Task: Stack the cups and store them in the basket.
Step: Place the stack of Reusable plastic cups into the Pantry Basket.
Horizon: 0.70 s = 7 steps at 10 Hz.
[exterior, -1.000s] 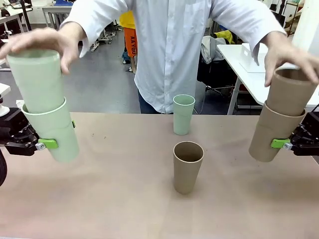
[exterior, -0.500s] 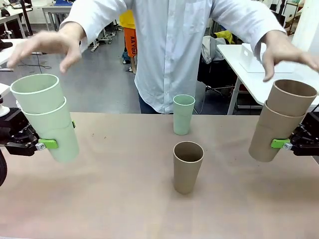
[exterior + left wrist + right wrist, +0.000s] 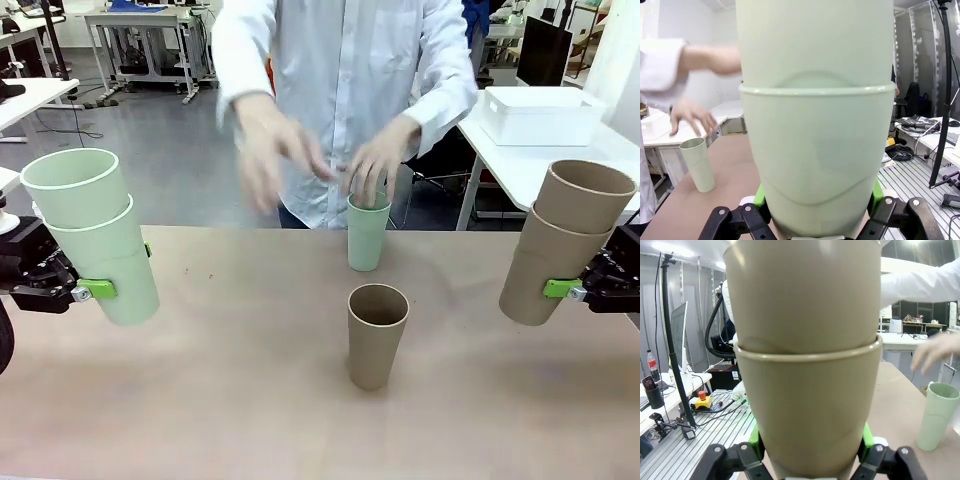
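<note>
While jaws clamp mint stack (image 3: 105, 255), tan stack (image 3: 560, 250) (both tilted), hand (image 3: 378, 165) over cup (image 3: 367, 240)

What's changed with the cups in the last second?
The person's hands let go of the top cups, now pushed deeper into the green stack and the brown stack, and moved to the middle green cup. Left gripper and right gripper hold the stacks as before; the middle brown cup hasn't moved.

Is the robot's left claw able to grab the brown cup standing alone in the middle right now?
Probably not yet. The left claw is shut on a stack of two green cups, so it has no free grip. The table between it and the lone brown cup looks bare, though.
</note>
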### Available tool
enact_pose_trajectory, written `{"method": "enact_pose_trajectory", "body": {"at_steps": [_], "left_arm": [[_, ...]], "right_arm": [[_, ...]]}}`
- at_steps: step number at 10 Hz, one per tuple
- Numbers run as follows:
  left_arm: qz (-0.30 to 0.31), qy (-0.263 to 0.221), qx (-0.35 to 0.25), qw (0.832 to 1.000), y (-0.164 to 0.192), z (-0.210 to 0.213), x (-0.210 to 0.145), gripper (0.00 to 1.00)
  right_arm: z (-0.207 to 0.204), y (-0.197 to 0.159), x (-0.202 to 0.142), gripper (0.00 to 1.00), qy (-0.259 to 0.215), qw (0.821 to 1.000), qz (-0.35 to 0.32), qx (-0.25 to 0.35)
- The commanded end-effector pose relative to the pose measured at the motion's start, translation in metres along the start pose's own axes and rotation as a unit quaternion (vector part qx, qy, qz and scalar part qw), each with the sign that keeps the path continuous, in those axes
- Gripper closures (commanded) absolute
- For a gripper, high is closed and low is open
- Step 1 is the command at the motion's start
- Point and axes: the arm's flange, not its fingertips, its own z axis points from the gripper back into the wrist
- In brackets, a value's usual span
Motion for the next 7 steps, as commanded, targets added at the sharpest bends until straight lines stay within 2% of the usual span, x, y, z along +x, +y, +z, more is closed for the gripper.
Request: {"method": "enact_pose_trajectory", "body": {"at_steps": [1,7], "left_arm": [[0.000,-0.003,-0.003,1.000,-0.0001,-0.0020,0.0018,0.15],[0.000,-0.003,-0.003,1.000,-0.0001,-0.0020,0.0018,0.15]], "right_arm": [[0.0000,-0.0003,0.0026,0.15,0.001,1.000,0.004,-0.002],[0.0000,-0.0003,0.0026,0.15,0.001,1.000,0.004,-0.002]]}}
